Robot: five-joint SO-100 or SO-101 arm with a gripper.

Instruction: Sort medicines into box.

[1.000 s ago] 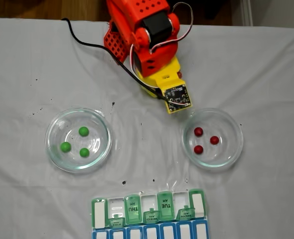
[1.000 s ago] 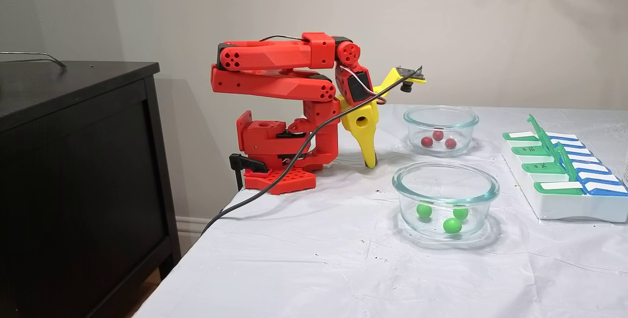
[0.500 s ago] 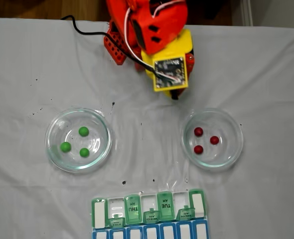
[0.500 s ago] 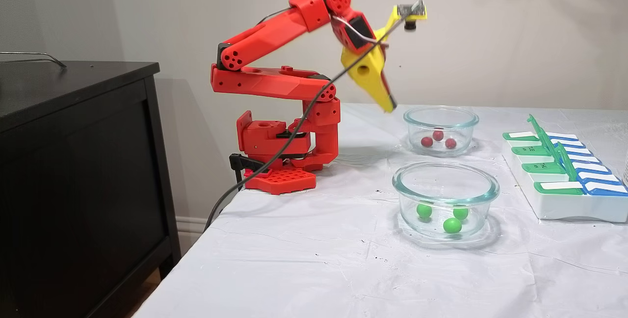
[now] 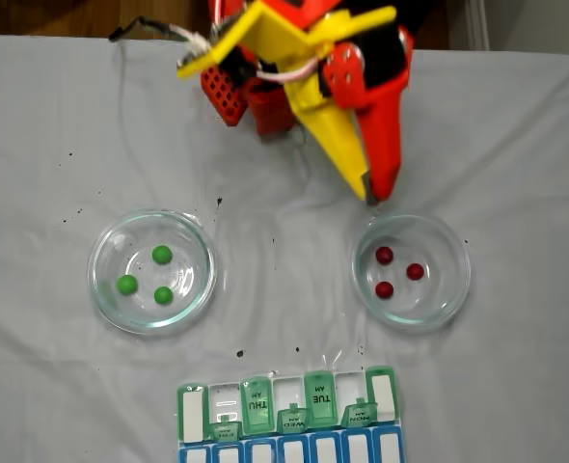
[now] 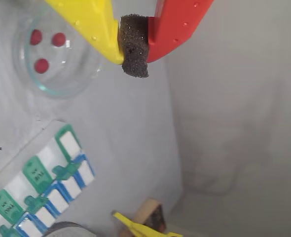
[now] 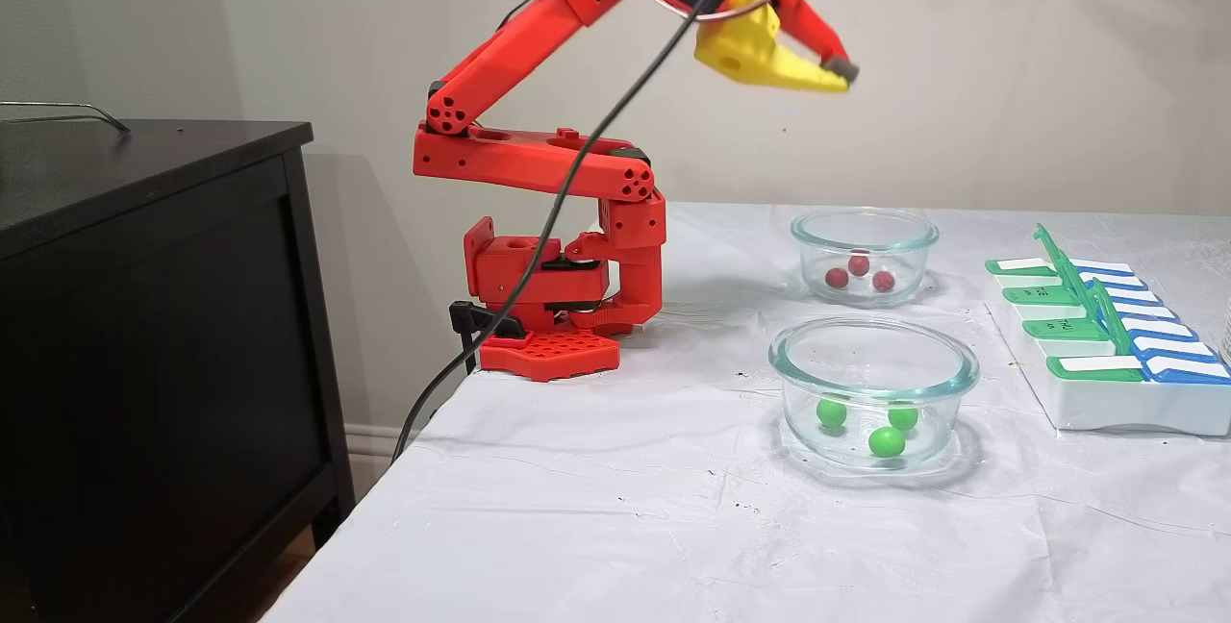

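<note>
The pincer [image 7: 839, 75] hangs high above the counter [image 7: 615, 527], its yellow and red jaws closed on each other with only their dark foam pad [image 6: 134, 52] between them — nothing is gripped. Below it, near the far side in the side-on fixed view, three dark red balls [image 7: 859, 271] lie in a glass dish [image 7: 864, 230]; three green balls [image 7: 870, 424] lie in a second dish [image 7: 873, 360] nearer the camera. In the top-down fixed view the pincer tip [image 5: 371, 196] sits just above the red dish's rim [image 5: 461, 267]. The pill organizer [image 5: 289, 417] lies at the counter's front edge, well apart from the pincer, some green lids raised. Open cloth stretches between both dishes and around them.
</note>
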